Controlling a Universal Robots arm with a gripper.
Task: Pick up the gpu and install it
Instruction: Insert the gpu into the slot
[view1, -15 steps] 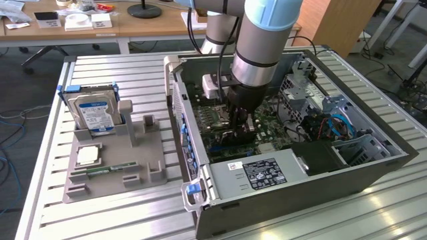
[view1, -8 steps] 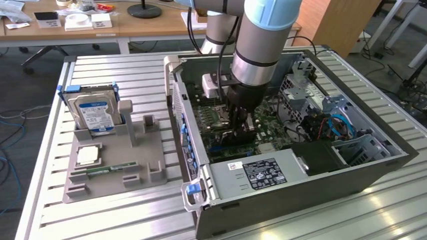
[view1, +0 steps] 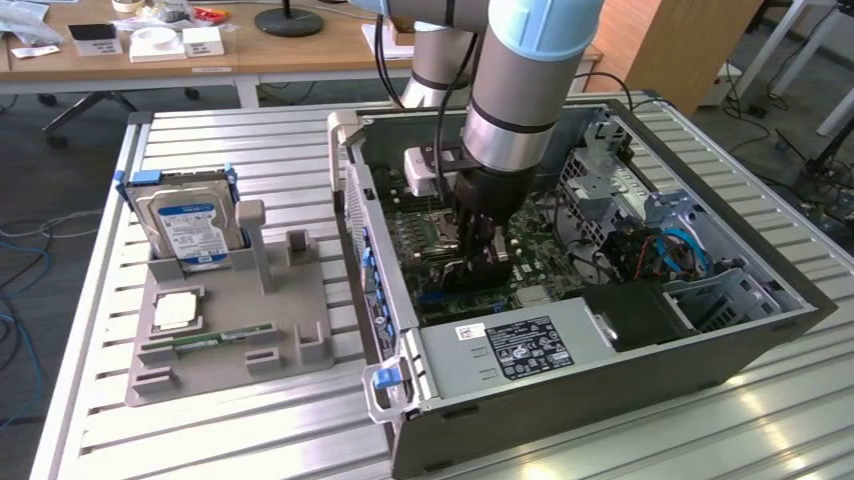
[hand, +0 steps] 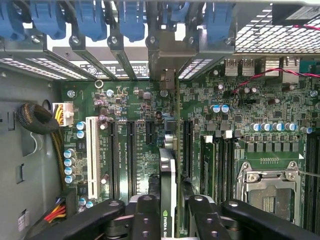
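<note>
Inside the open computer case, over the motherboard, I see my gripper clamped on the gpu, held edge-on between the fingers. Its long axis runs parallel to the expansion slots, its bracket end toward the rear slot covers; the card sits directly below the wrist.

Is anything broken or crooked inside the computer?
Nothing looks broken. The gpu stands upright on its edge between the gripper fingers, lined up over the green board inside the computer case.
</note>
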